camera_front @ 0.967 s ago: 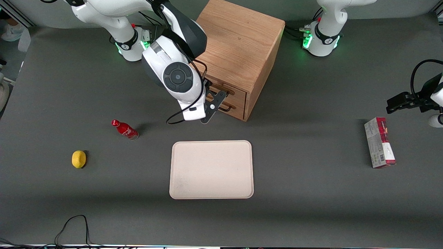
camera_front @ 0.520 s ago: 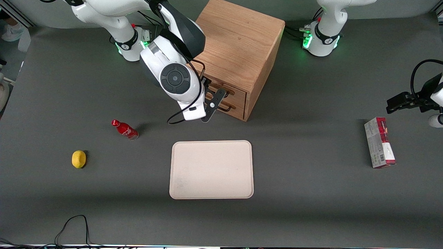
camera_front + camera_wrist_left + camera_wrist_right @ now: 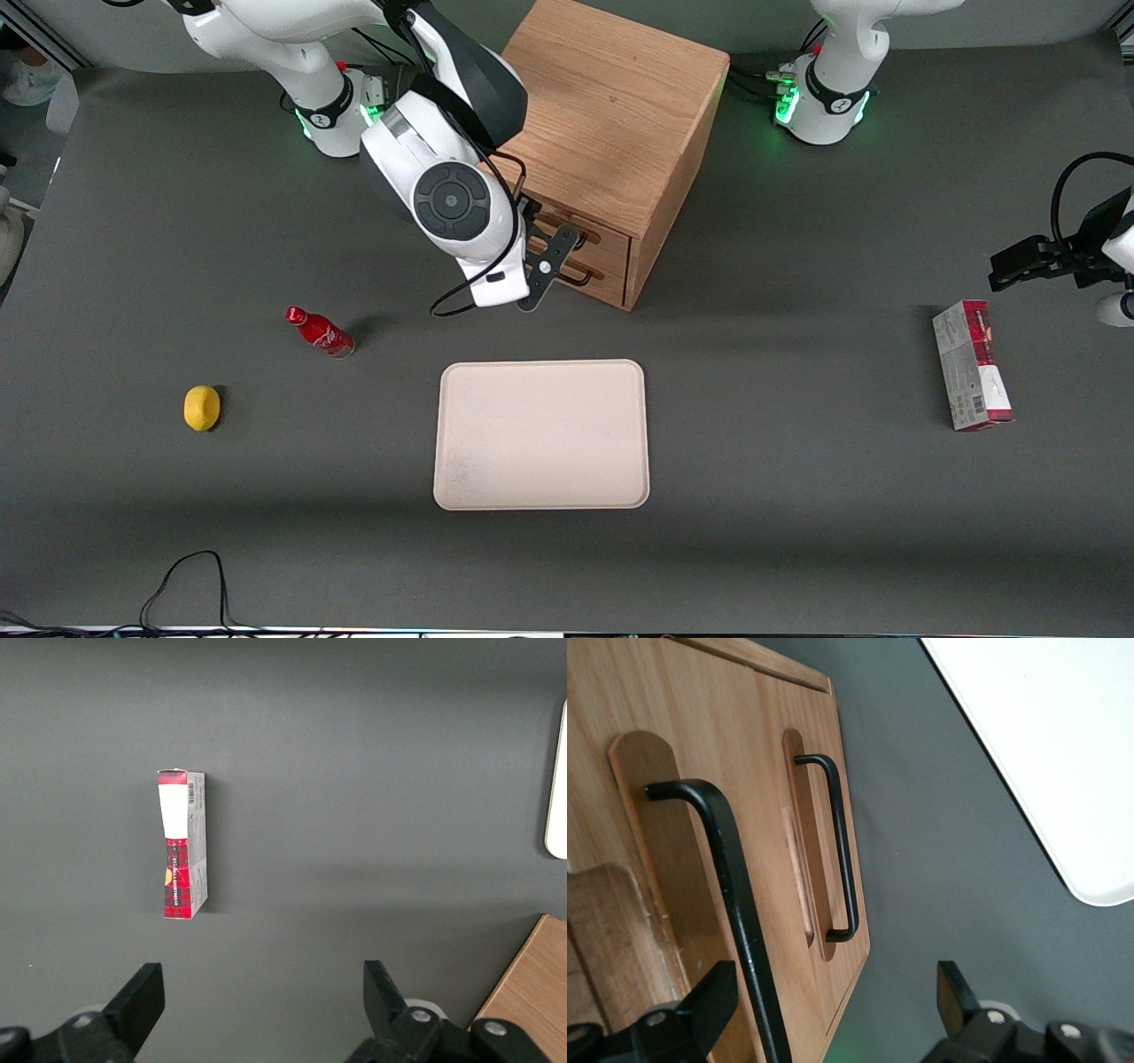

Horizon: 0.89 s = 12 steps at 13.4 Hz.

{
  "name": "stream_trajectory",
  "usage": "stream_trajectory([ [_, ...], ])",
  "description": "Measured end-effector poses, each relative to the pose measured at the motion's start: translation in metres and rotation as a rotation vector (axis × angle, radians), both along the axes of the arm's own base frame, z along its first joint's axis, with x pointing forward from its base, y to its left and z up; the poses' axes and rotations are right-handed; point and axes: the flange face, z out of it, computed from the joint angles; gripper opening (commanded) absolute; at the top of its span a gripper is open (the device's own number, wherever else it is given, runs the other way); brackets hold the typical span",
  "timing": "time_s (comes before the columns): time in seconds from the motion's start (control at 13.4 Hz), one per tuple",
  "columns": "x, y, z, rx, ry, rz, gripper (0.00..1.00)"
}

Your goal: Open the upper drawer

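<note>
The tool [image 3: 554, 248] hangs in front of the oak cabinet [image 3: 611, 115], right up against its drawer fronts. In the right wrist view its fingers [image 3: 709, 992] stand spread wide, released and gripping nothing. The thin black wire handle [image 3: 735, 895] of the upper drawer [image 3: 647, 859] runs in between the two fingers, close to one and well apart from the other. I cannot tell whether that finger touches the wire.

The upper drawer sits in the cabinet just under its top, and its front looks level with the lower drawer [image 3: 824, 771] below it. Both drawers are pushed in. The lower drawer's own handle [image 3: 837, 850] is free, with nothing around it.

On the dark counter [image 3: 797, 496], a pale rectangular tray [image 3: 540, 434] lies nearer the front camera than the cabinet, well apart from it. Toward the working arm's end, a small red bottle [image 3: 319, 330] lies tilted on the counter. A lemon [image 3: 202, 408] rests near it, a little closer to the front camera. Toward the parked arm's end, a red and white carton [image 3: 972, 365] lies flat on the counter.
</note>
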Motion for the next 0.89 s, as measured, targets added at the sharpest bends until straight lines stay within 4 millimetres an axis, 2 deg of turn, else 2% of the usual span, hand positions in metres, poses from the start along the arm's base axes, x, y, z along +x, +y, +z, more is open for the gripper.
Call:
stream_trajectory([
  [0.22,-0.006,0.004,-0.008,0.023,0.037,-0.010,1.00],
  [0.89,-0.004,0.006,-0.030,0.050,0.013,-0.012,1.00],
])
